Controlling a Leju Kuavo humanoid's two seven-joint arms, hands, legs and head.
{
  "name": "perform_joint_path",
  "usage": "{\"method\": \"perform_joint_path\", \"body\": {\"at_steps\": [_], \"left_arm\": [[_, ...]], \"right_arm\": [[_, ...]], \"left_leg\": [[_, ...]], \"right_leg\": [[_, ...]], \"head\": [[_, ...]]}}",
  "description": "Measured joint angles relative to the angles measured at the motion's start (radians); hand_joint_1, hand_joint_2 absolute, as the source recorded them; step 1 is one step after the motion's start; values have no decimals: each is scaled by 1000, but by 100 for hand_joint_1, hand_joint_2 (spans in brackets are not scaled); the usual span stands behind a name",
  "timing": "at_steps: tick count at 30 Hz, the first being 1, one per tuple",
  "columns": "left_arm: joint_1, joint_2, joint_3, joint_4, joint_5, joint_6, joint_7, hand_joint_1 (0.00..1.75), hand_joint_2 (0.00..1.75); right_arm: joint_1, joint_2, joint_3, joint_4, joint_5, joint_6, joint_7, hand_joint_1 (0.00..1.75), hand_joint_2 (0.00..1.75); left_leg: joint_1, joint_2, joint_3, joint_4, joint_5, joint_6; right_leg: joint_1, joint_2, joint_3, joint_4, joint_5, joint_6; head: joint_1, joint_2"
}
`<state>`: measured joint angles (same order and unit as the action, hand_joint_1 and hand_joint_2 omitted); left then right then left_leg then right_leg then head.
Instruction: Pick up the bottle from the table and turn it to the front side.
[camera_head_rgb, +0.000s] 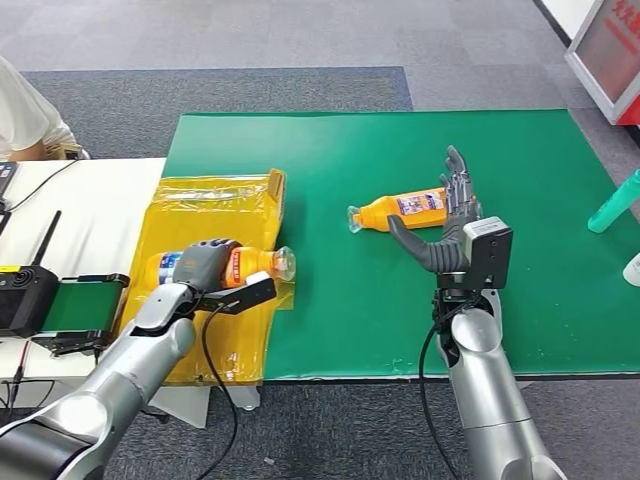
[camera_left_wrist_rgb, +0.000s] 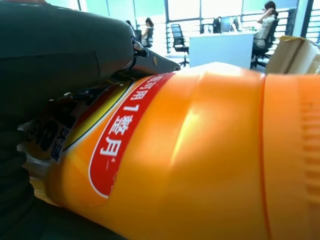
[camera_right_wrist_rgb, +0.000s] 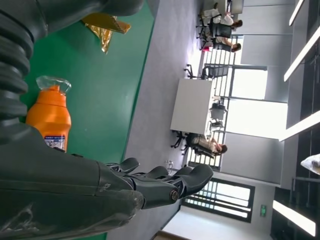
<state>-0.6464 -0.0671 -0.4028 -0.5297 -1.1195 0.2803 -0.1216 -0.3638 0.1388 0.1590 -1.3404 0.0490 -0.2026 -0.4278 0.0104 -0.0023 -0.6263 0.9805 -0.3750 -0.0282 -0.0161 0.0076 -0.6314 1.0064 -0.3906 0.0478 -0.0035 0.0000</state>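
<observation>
Orange plastic bottle with a clear cap (camera_head_rgb: 400, 209) lies on its side on the green mat of the bench (camera_head_rgb: 528, 300), cap toward the robot's left, label with blue and white print facing up. In the right wrist view this bottle (camera_right_wrist_rgb: 51, 117) sits just beyond the thumb, clear cap away from the hand.

Right hand (camera_head_rgb: 451, 222) hovers at the bottle's base end, fingers (camera_head_rgb: 457, 185) spread and extended, thumb stretched along the near side of the bottle; holds nothing. Contact with the bottle cannot be told.

Second orange plastic bottle with a clear cap (camera_head_rgb: 253, 263) lies on its side on a yellow translucent plastic sheet (camera_head_rgb: 204, 200) at the mat's left edge. Left hand (camera_head_rgb: 207, 266) is closed around its middle; in the left wrist view the bottle body with a red label (camera_left_wrist_rgb: 196, 160) lies pressed against the dark fingers (camera_left_wrist_rgb: 68, 55).

A teal bottle (camera_head_rgb: 615, 204) lies at the mat's far right edge. White table (camera_head_rgb: 90, 215) to the left carries a small black-framed green panel (camera_head_rgb: 79, 305) and a black radio with antenna (camera_head_rgb: 26, 290). A person's sleeve (camera_head_rgb: 23, 110) shows at upper left.
</observation>
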Motion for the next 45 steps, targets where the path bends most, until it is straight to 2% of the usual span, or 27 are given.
{"method": "perform_joint_path", "body": {"at_steps": [3, 14, 21, 26, 29, 36, 39, 42, 45], "left_arm": [[-3, -2, -8, 10, 15, -3, -5, 2, 175], [-4, -10, -33, 28, 34, -12, 13, 0, 175], [8, -12, -48, 23, 37, 38, 15, 0, 175], [48, -11, -76, -42, 44, 87, 22, 0, 175], [92, -4, -84, -147, 97, 134, -2, 0, 175], [195, 41, -84, -541, 381, 148, -115, 0, 175], [248, 57, -58, -673, 611, 132, -221, 0, 175], [323, 79, -2, -799, 904, 51, -310, 0, 175], [405, 100, 68, -865, 1120, -74, -346, 0, 175]], "right_arm": [[0, 0, 1, -3, 2, 3, -1, 0, 175], [1, 0, 2, -3, 20, 5, -4, 0, 175], [1, 0, 8, 5, 30, 26, -4, 0, 175], [4, 0, 14, 16, 36, 52, -3, 0, 175], [10, 0, 16, 22, 39, 55, -5, 0, 175], [32, -1, 16, 46, 40, 38, -25, 0, 175], [40, -6, 19, 53, 36, 29, -27, 0, 175], [48, -22, 34, 58, 1, 66, -10, 0, 175], [53, -48, 63, 70, -91, 192, 48, 0, 175]], "left_leg": [[0, 0, 0, 0, 0, 0], [0, 0, 0, 0, 0, 0], [0, 0, 0, 0, 0, 0], [0, 0, 0, 0, 0, 0], [0, 0, 0, 0, 0, 0], [0, 0, -1, 0, 0, 0], [0, 0, -1, 0, 0, 0], [0, 0, -1, 0, 0, 0], [0, 1, -1, 0, -1, 0]], "right_leg": [[0, 0, 0, 0, 0, 0], [0, 0, 0, 0, 0, 0], [0, 0, 0, 0, 0, 0], [0, 0, 0, 0, 0, 0], [0, 0, 0, 0, 0, 0], [0, 0, 0, 0, 0, 0], [0, 0, 0, 0, 0, 0], [0, 0, 0, 0, 0, 0], [0, 0, 0, 0, -1, -1]], "head": [[0, 0], [0, 0], [0, 0], [0, 0], [0, 0], [0, 0], [0, 0], [0, 0], [0, 0]]}}
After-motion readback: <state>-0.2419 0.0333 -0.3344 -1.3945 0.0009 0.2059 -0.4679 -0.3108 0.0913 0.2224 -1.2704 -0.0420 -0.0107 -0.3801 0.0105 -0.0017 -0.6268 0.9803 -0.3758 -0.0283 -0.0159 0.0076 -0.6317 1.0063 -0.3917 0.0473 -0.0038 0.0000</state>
